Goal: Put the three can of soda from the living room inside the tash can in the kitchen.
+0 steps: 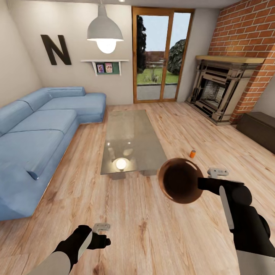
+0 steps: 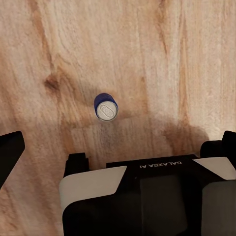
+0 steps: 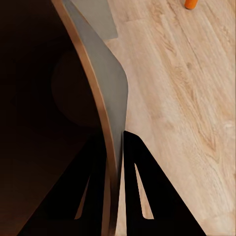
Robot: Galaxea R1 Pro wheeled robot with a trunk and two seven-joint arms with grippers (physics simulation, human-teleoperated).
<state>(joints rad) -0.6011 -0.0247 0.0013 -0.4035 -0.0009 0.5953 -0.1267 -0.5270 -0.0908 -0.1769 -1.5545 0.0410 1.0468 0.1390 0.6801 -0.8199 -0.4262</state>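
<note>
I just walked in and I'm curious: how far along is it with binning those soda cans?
Early days. The right gripper is pinching the wall of the trash can, whose visible inside looks dark, no can seen. One orange soda can stands on the floor beyond it, not picked up.

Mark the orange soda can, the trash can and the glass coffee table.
orange soda can (image 1: pixel 193 154), head view, its side.
trash can (image 1: pixel 180 180), head view, dark inside.
glass coffee table (image 1: pixel 130 133), head view, bare glass top.
</note>
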